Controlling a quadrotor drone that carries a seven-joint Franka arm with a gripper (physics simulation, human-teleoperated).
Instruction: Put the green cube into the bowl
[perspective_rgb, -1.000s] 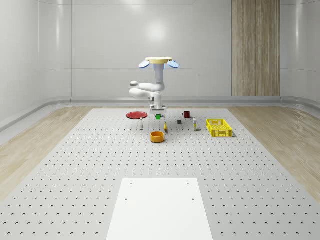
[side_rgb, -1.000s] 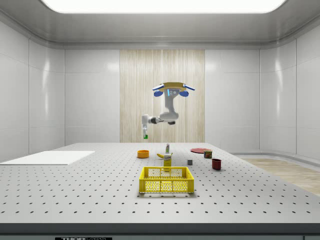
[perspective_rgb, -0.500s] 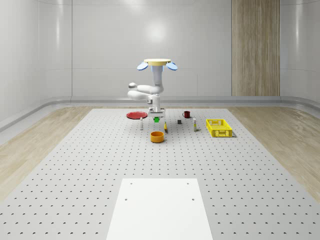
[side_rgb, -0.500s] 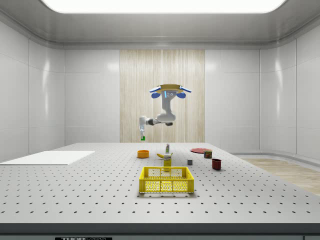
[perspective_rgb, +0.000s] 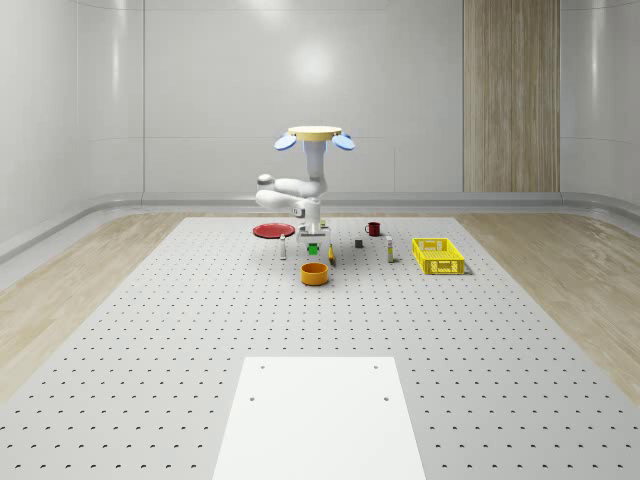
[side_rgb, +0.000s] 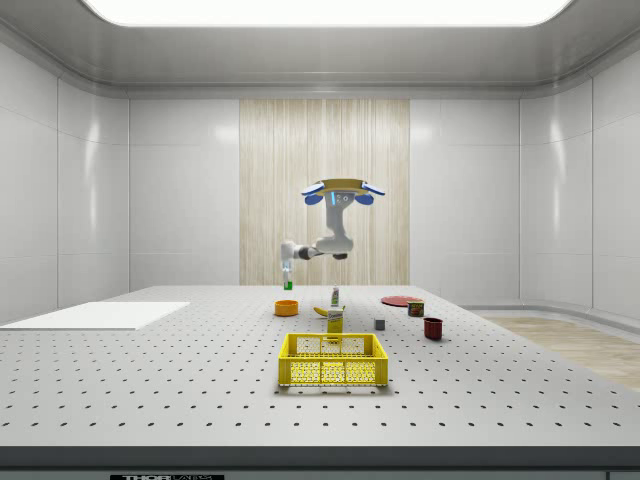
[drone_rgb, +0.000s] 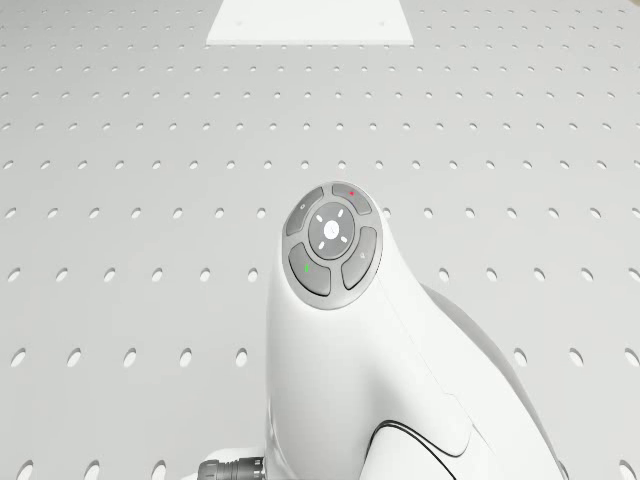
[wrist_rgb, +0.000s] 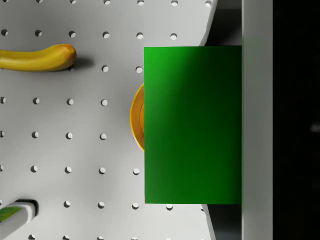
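Status: drone (perspective_rgb: 315, 133) hovers above the perforated table (perspective_rgb: 150, 360), over the cluster of objects at the far end, arm folded down in front of it. Gripper (perspective_rgb: 313, 241) hangs clear of the table, clamped on the green cube (perspective_rgb: 313, 248). Wrist view confirms: cube face (wrist_rgb: 192, 125) sits flush against 1 finger (wrist_rgb: 257, 120); the opposite finger is not clearly made out.

Position: in the side view the cube (side_rgb: 288, 285) hangs just above the orange bowl (side_rgb: 286, 308), not touching. Wrist view has the bowl rim (wrist_rgb: 136, 120) peeking out from behind the cube, so alignment looks near but prob. not centred; most of the bowl is hidden.

Handling, judged:
- Cube reads as rigid, flat-faced, small and likely light. No deformation at the contact.
- Smooth faces may slip if grip is marginal. Hold on 2 opposite flat faces, about mid-height, is the sound option and appears to be what's in use.
- Not fragile; a short drop into the bowl should be acceptable, though it could bounce or tip off the rim if released off-centre.

Nearby: banana (wrist_rgb: 37, 57) beside the bowl, yellow crate (perspective_rgb: 438, 255) and red plate (perspective_rgb: 271, 231) well apart.
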